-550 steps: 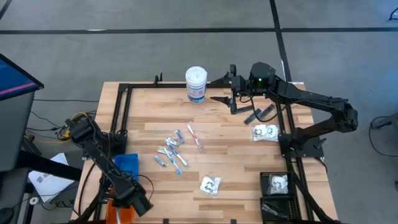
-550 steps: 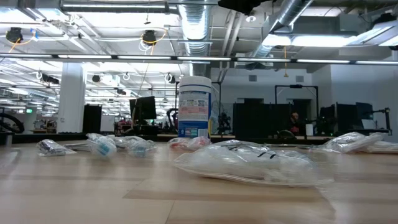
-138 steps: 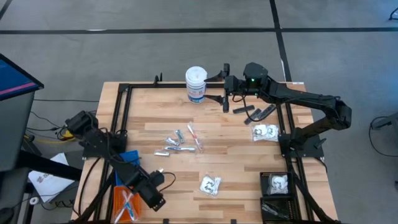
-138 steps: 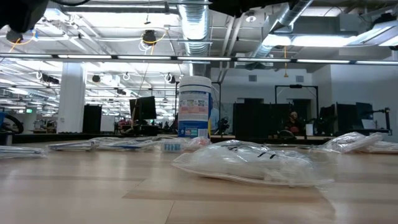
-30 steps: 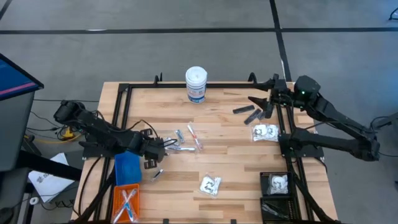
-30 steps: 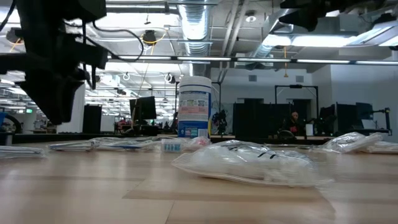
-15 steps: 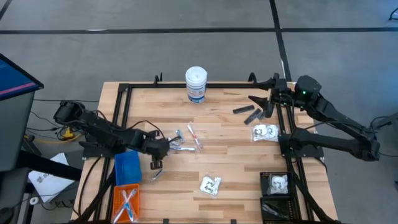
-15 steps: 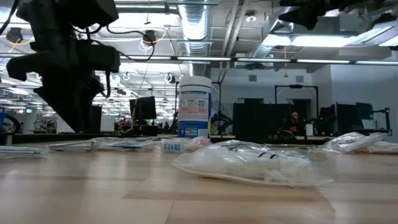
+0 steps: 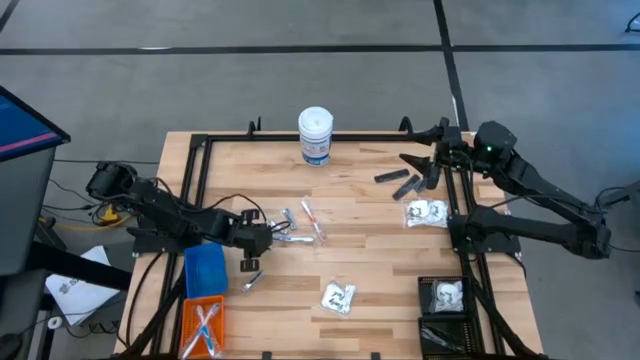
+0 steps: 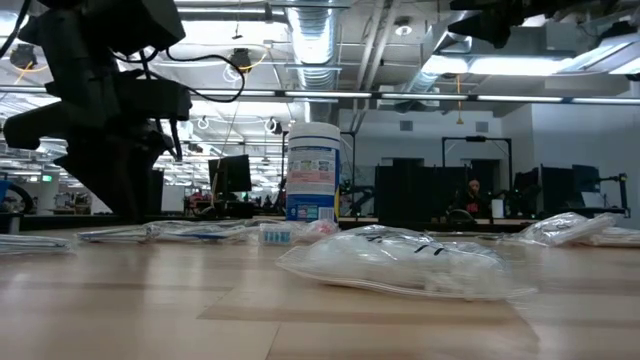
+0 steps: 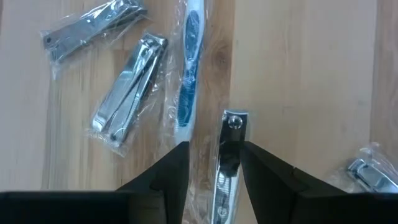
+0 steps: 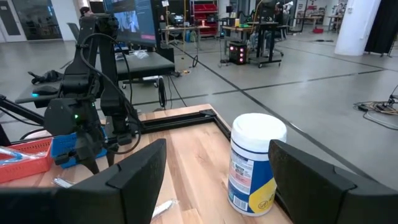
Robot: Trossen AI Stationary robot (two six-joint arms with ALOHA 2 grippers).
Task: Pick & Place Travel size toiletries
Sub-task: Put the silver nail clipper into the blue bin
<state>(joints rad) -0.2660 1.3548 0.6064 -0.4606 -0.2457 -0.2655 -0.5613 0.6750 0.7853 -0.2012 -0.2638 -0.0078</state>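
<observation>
1. The left gripper (image 9: 268,233) is low over the wooden table (image 9: 380,250), near the left side and about halfway between the far and near edges.
2. In the left wrist view its two dark fingers (image 11: 177,168) stand partly open, one on each side of a shiny nail clipper in a clear wrap (image 11: 229,163). They do not press it, so nothing is held.
3. Right beside that clipper lies a blue-and-white stick in wrap (image 11: 188,68), and next to it two more wrapped silver clippers (image 11: 127,90) — all part of the little pile of toiletries (image 9: 290,228) just left of the table's middle.
4. A thin white-and-red stick (image 9: 313,220) lies at the pile's right end.
5. One small silver piece (image 9: 251,281) lies alone, closer to the near edge, just beside the blue bin (image 9: 205,270).
6. The orange bin (image 9: 201,326) at the near left corner has some sticks in it.
7. A clear packet with white stuff (image 9: 338,297) lies near the near edge, and another one (image 9: 427,212) lies at the right edge.
8. Slim black pieces (image 9: 405,182) lie toward the far right corner.
9. A tall white canister (image 9: 315,135) stands at the far edge.
10. The right gripper (image 9: 432,150) waits by the far right corner — wide open and empty.
</observation>
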